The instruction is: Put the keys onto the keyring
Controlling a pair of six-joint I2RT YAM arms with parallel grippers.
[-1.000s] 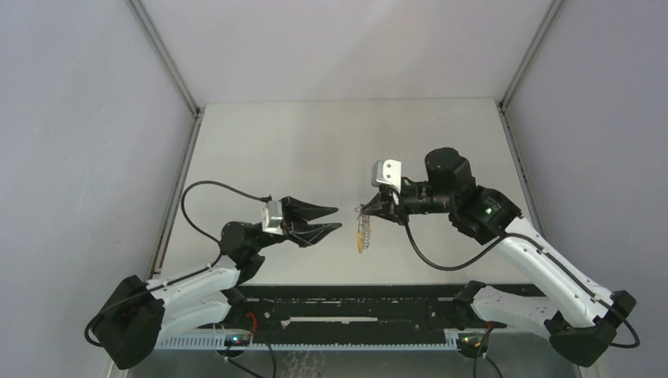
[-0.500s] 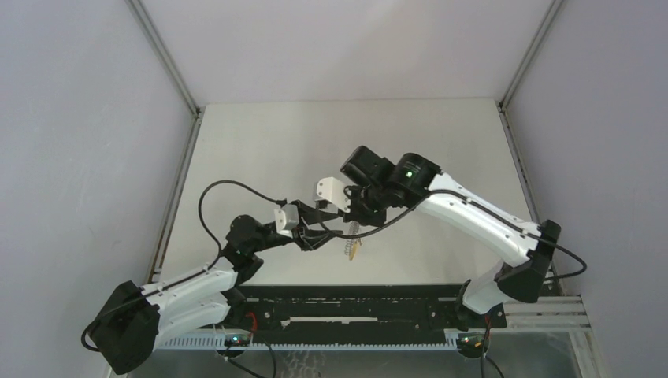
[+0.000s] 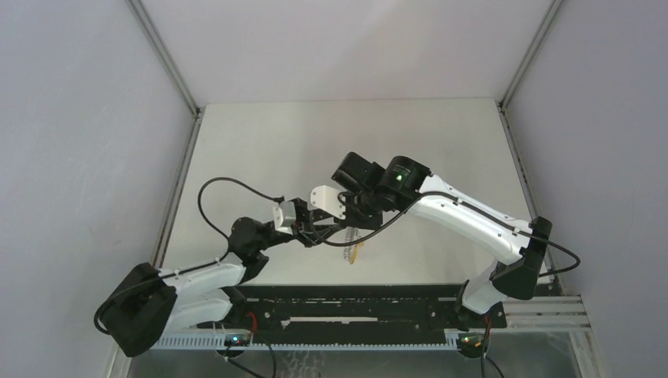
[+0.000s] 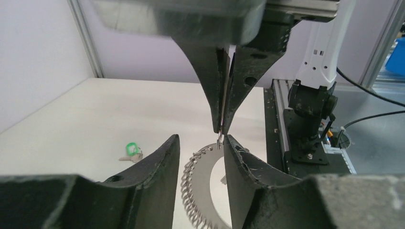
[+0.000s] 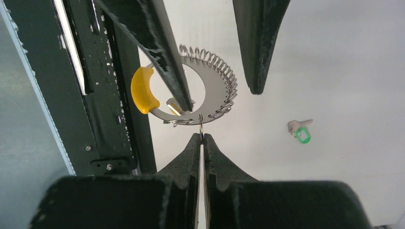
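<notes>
While the right tool (image 5: 201, 137) is pinching a small wire loop (image 5: 201, 118) on the rim of the keyring (image 5: 224, 78), its two fingers (image 5: 188, 157) are pressing tight together with no gap showing. The keyring is hanging off that loop above the counter (image 3: 315, 134), close to the near edge, about mid-width. It is showing as a flat grey crescent with a coiled wire rim running along one side.

Yellow key (image 5: 142, 90) is already sitting on the keyring. Its yellow head is sticking out on the side opposite the coils, over the black rail (image 5: 95, 71) at the counter's near edge in the right wrist view.

Left tool (image 4: 201, 138) is standing spread, fingers apart, coming at the keyring from the side opposite the right tool. In the left wrist view the top of the keyring is sitting in the gap between its fingertips, right under the right tool's tips. In the right wrist view one left finger (image 5: 162, 52) is crossing in front of the keyring's hole. The other is hanging off the coiled side, apart from it. Cannot tell if the nearer finger is touching the metal.

Green key (image 5: 301, 133) is lying flat on the counter, off the keyring, well apart from both tools, nothing touching it.

Both arms are meeting over the near middle of the counter in the top view, wrists close together.
</notes>
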